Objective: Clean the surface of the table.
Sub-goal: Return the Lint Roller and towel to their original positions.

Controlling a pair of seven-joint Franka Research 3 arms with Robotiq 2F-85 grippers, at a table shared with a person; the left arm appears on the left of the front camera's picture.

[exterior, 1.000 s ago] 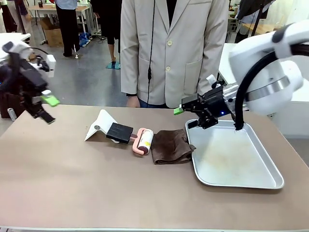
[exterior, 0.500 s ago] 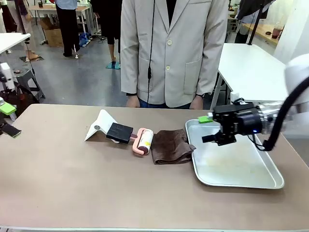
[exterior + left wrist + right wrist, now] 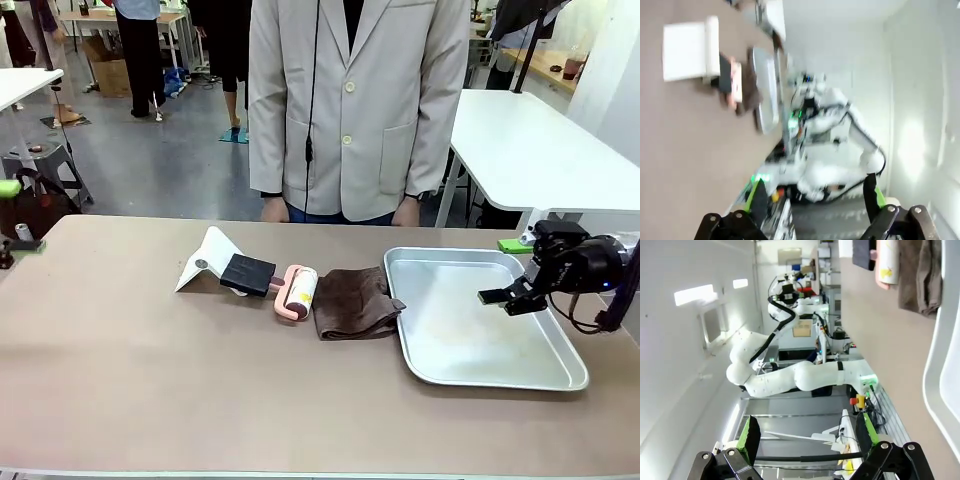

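I've pulled both arms back toward their own sides. The right gripper (image 3: 512, 271), which sat at the far-left corner of the steel tray (image 3: 480, 375) a second ago, has slid across to the tray's right edge, jaws apart. The left gripper (image 3: 12, 215), earlier well in over the table (image 3: 150, 400), has gone out past its left edge.

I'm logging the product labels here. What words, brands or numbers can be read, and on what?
No text can be read.
lint roller: small yellowish marks on its white sheet, too small to tell if they are print.
white dustpan, black brush, brown cloth, steel tray: no print visible.
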